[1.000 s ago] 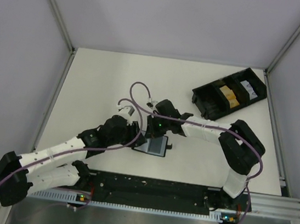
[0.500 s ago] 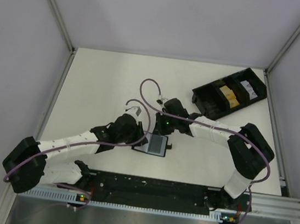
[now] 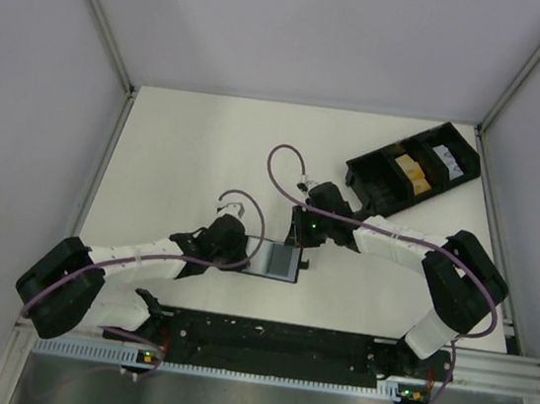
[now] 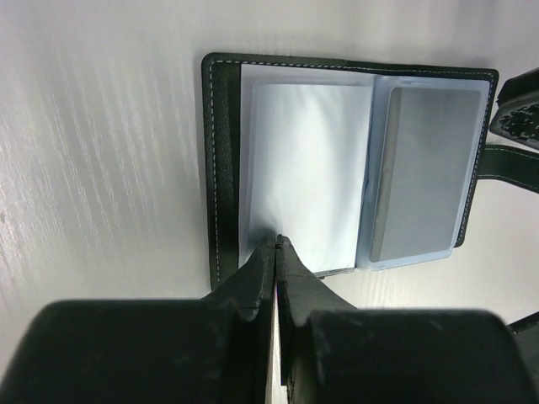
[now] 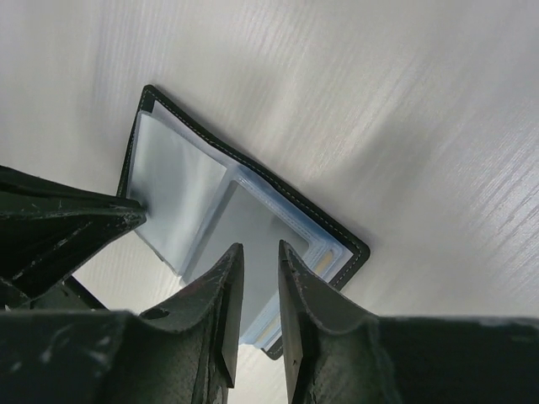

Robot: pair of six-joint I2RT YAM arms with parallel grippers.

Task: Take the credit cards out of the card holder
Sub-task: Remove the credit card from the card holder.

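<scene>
One black card holder (image 3: 282, 261) lies open on the table (image 3: 177, 150), glossy blue-grey sleeves facing up. The left gripper (image 4: 276, 241) is pinched closed at its near edge, and the right gripper (image 5: 259, 252) hovers above it, slightly parted.

A matte white surface (image 3: 187, 151) spreads under the left claw (image 4: 276, 242) and the right claw (image 5: 258, 247). Beyond them rises a plain grey back wall (image 3: 313, 28). Metal corner rails (image 3: 98, 10) join it to side walls (image 3: 23, 110). The light is soft and even.

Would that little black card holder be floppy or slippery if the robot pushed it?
Probably bendy: the card holder lies folded open along a middle seam. Its glossy sleeves look slippery, so it may slide across the smooth table.
</scene>
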